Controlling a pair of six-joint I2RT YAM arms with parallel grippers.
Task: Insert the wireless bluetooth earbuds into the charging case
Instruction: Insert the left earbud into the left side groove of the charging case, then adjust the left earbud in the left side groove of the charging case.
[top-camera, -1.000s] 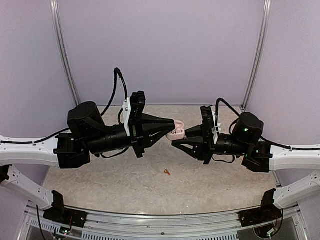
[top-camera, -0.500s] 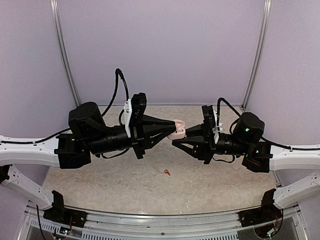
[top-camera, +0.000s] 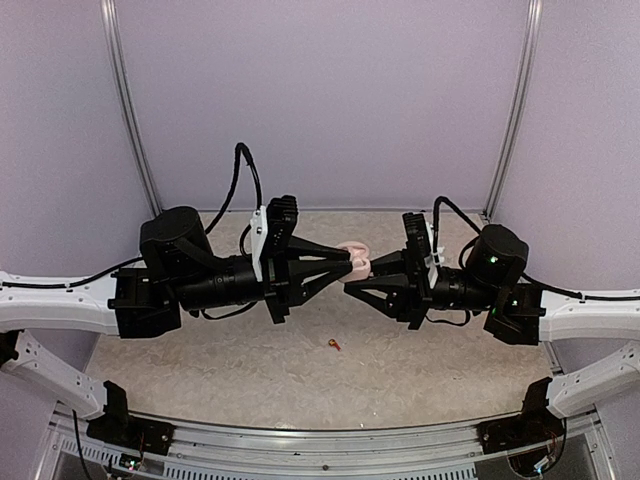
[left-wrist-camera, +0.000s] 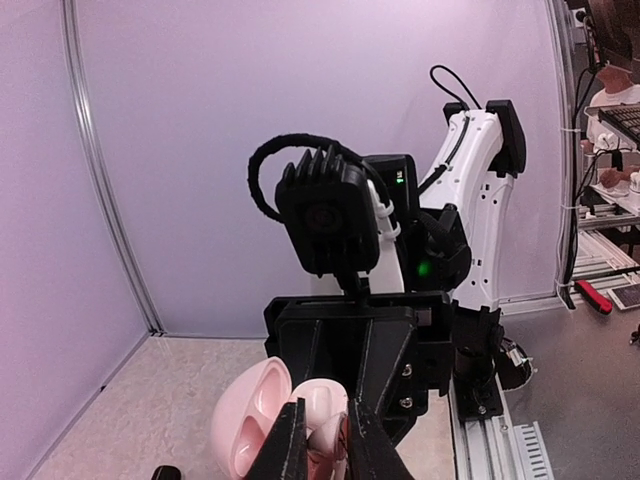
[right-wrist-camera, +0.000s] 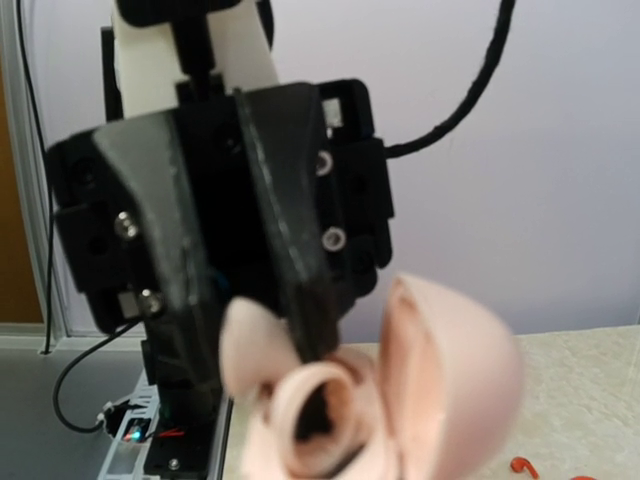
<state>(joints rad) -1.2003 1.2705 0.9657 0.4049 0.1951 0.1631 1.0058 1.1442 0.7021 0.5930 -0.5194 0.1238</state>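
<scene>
1. The left tool (top-camera: 346, 262) is extended level from the left, above the tabletop (top-camera: 230, 370). Its jaws are seen drawn almost together with pink plastic between them. Whether that plastic is pinched or only flanked cannot be told.
2. A red-orange earbud (top-camera: 334, 345) is seen lying loose on the tabletop, below the two meeting tools and toward the near edge, well apart from both. It is small, but its long axis can be made out.
3. The pink charging case (top-camera: 357, 256) is held aloft at centre with its lid (left-wrist-camera: 250, 415) swung open. Whether any bud is seated inside cannot be told.
4. The right tool (top-camera: 367, 270) is set against the case from the right and pressed shut on it.
5. The coming move is judged to turn on the drop from case to earbud. The bud lies down and slightly left of the case, marginally nearer the left tool. That tool is judged the one that can be spared, the case being carried by the right.
</scene>
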